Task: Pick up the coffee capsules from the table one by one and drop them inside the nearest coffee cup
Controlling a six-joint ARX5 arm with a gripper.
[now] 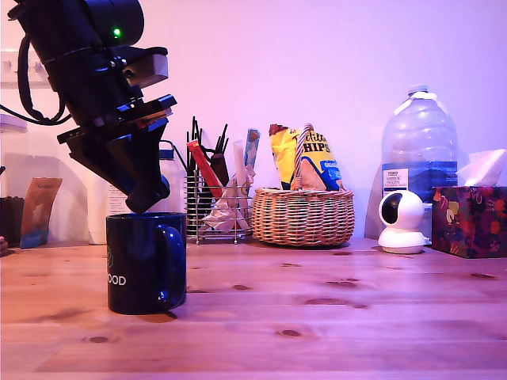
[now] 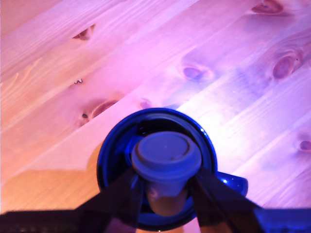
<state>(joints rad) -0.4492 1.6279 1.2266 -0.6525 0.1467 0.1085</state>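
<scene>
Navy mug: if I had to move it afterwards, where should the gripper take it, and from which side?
Probably by the loop handle, coming in from the exterior view's right, where it sticks out clear of the glossy dark navy ceramic mug. The mug stands upright on the pine tabletop. First the gripper, above its mouth, must release the flanged coffee capsule.

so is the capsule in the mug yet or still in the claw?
Still held. In the wrist view the claw is shut on the capsule, directly above the mug opening; whether it has passed below the rim is unclear.

Glossy ceramic coffee cup; knotty wood table; woven wicker basket; matt capsule.
</scene>
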